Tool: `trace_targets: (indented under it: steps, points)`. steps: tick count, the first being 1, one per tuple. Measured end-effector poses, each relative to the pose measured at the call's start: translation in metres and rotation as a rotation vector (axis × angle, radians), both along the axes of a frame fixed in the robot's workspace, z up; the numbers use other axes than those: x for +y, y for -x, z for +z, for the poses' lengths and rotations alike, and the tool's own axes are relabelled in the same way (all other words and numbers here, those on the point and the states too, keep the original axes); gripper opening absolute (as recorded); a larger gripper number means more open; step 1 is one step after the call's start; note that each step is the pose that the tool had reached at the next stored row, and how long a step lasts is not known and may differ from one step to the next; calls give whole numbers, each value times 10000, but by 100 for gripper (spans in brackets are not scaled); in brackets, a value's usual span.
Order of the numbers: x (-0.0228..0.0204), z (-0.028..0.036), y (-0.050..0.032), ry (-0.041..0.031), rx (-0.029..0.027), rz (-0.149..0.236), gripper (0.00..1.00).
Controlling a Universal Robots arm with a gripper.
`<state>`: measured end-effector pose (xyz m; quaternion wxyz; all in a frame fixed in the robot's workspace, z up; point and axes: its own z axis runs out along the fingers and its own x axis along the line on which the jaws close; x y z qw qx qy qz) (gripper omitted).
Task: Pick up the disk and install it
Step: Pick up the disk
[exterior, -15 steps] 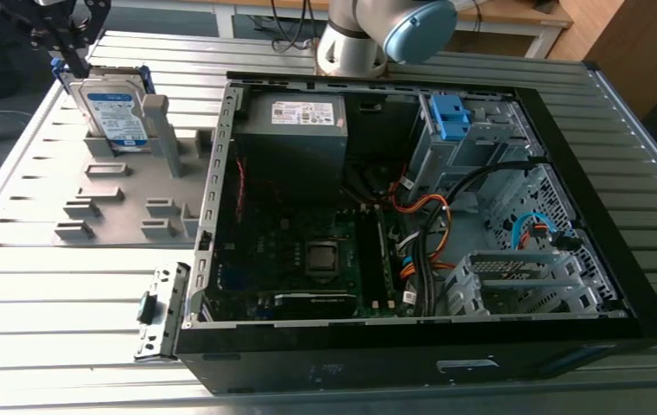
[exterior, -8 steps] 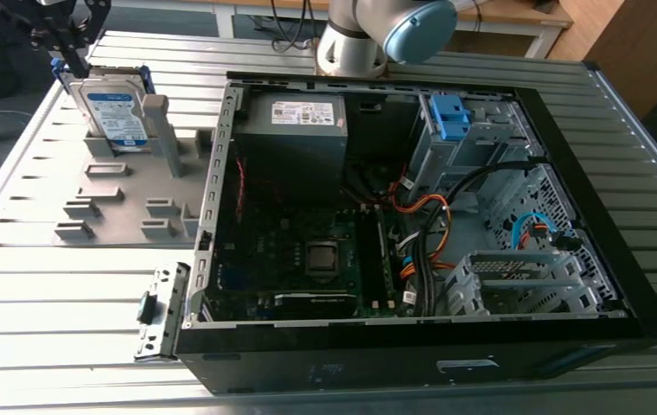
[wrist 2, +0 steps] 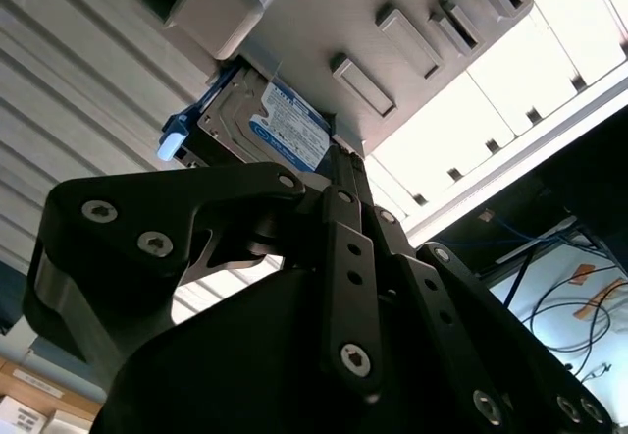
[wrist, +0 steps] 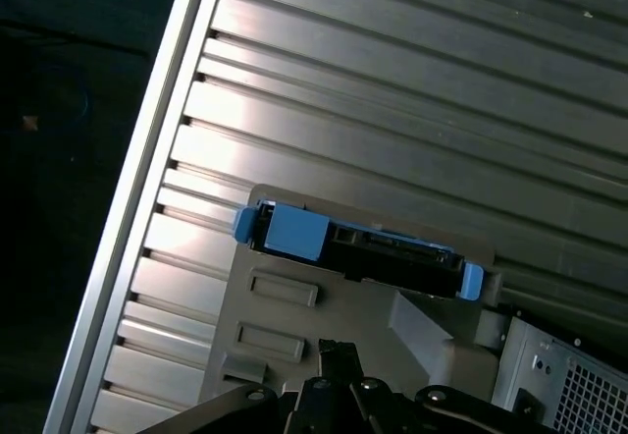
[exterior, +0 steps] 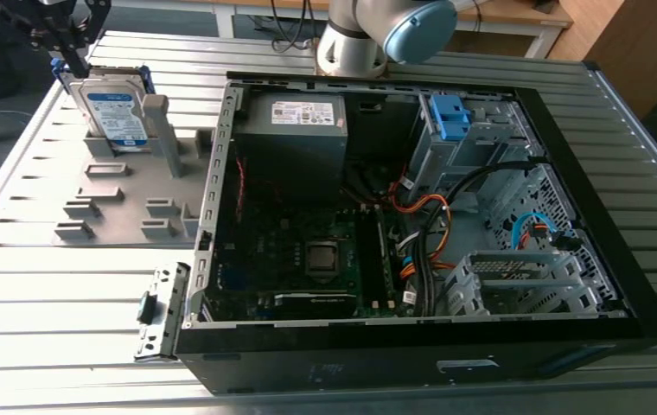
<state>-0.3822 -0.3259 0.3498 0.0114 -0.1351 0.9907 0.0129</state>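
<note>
The flat silver hard-drive disk with its white-and-blue label and blue plastic caddy [exterior: 115,108] stood on edge in a slot of the grey moulded plastic holder [exterior: 121,203], at the far end of the ribbed metal surface [exterior: 52,285] on the exterior view's left. It was not yet lifted or installed. The open black computer case [exterior: 421,356] lay well apart from it, to the exterior view's right.

The arm's black jaws hung directly over the disk, pointing down at its upper edge, nearer the corner on the exterior view's left than the middle. The disk's long axis looked roughly upright with a slight lean, so the narrow top edge faced the jaws. In the first wrist view that edge [wrist: 294,235] ran as a thin blue-and-black bar across the holder, with the jaws' linkage just short of it.

From where I stood I could not tell how wide the jaws were, nor whether they touched the caddy. To my eye the grasp turned on straddling that thin edge across the disk's thickness.
</note>
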Motion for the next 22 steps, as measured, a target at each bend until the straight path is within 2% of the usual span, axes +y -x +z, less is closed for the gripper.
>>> trace_targets:
  steps: [22]
  points:
    - [0, 0, 0, 0, -1, 557, 11]
